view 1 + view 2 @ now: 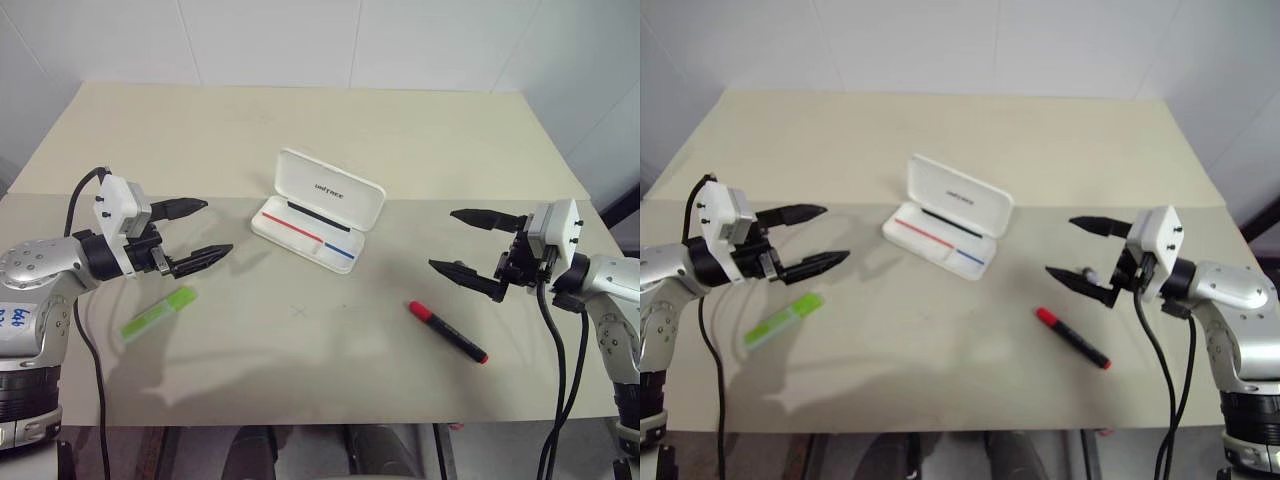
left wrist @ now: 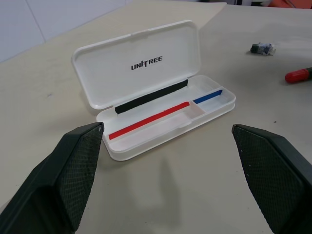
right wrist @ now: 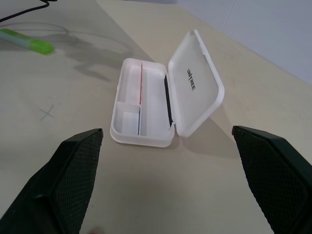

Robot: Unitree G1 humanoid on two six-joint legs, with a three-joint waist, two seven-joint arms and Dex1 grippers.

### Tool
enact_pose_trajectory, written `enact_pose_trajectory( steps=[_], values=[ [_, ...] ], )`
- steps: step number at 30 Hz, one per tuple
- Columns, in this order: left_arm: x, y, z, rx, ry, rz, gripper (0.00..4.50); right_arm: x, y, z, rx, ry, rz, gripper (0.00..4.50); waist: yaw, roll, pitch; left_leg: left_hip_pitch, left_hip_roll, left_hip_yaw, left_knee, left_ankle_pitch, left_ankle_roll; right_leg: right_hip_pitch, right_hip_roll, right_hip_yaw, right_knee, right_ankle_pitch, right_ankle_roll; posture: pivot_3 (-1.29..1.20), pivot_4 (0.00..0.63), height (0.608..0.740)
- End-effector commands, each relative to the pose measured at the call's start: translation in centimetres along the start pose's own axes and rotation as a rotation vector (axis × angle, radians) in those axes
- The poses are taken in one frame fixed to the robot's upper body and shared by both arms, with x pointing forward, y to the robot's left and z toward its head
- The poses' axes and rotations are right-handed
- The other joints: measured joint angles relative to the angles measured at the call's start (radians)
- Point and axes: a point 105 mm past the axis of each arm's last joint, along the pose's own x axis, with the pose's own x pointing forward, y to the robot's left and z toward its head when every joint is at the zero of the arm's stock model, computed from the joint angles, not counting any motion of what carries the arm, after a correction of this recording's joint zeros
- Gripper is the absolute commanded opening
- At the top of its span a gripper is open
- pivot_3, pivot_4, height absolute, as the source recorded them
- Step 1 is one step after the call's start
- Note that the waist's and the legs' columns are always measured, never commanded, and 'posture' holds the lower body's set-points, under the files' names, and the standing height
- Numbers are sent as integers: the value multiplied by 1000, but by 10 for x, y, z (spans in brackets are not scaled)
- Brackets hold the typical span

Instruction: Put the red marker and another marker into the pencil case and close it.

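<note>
red marker point(image 1: 448, 331) near right gripper point(image 1: 468, 245), untouched

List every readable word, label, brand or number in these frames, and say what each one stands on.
"UNITREE": dark print on the inner face of the raised lid of the pencil case.
Blue handwriting on the robot's left arm, at the head view's edge: cut off, not readable.
The red marker and green highlighter: no print that can be read.

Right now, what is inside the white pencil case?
The open pencil case has no markers in it. You can see a red stripe, a blue stripe and small dividers. The red marker and the green highlighter lie outside on the table.
</note>
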Motion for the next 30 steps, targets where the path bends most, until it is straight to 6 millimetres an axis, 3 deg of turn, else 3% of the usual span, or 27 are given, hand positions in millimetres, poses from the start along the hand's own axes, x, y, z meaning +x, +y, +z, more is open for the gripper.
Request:
enact_pose_trajectory(
  steps=[1, 4, 7, 16, 20, 24, 27, 30],
  values=[
    [4, 1, 14, 66, -43, -37, 4475, -2, -5, 15, -61, -31, -18, 4500, 0, 0, 0, 0, 0, 0, 0, 0, 0, 0, 0, 0, 0, 0, 0, 0, 150, 740],
    [8, 3, 16, 88, -44, -60, 4475, -2, -6, 12, -32, -26, -19, 4500, 0, 0, 0, 0, 0, 0, 1, 0, 0, 0, 0, 0, 1, 0, 0, 0, 150, 740],
    [16, 2, 23, 104, -61, -117, 4475, 5, -3, 23, 22, -1, 26, 4500, 1, 0, 0, 0, 0, 0, 2, 0, 0, 0, 0, 0, 2, 0, 0, 0, 150, 740],
    [1, 8, 22, 141, 1, -145, 4475, 60, 35, 33, 77, 109, 213, 4500, -4, 1, 0, -1, 1, 0, 1, 0, 0, -6, 1, 0, 10, -2, -3, 0, 150, 740],
    [-5, 12, 24, 148, 0, -102, 4475, 75, 39, 28, 77, 126, 207, 4500, -1, 1, 0, -4, 1, 2, 2, 0, -1, -11, 1, 1, 12, -2, -3, 0, 150, 740],
    [-6, 9, 24, 145, 0, -104, 4500, 80, 38, 27, 61, 145, 210, 3622, 0, 1, 0, -4, 1, 2, 2, 1, -1, -11, 1, 1, 12, -2, -3, 0, 150, 740],
    [-8, 9, 20, 146, 13, -98, 4500, 86, 36, 24, 42, 165, 215, 2549, 0, 1, 0, -4, 1, 2, 2, 1, -1, -11, 1, 1, 13, -2, -3, 0, 150, 740],
    [-12, 9, 20, 149, 20, -84, 4500, 96, 37, 22, 27, 184, 236, 2549, -4, 1, 0, -4, 1, 2, 2, 1, -1, -12, 1, 1, 13, -2, -3, 0, 150, 740]
  ],
)
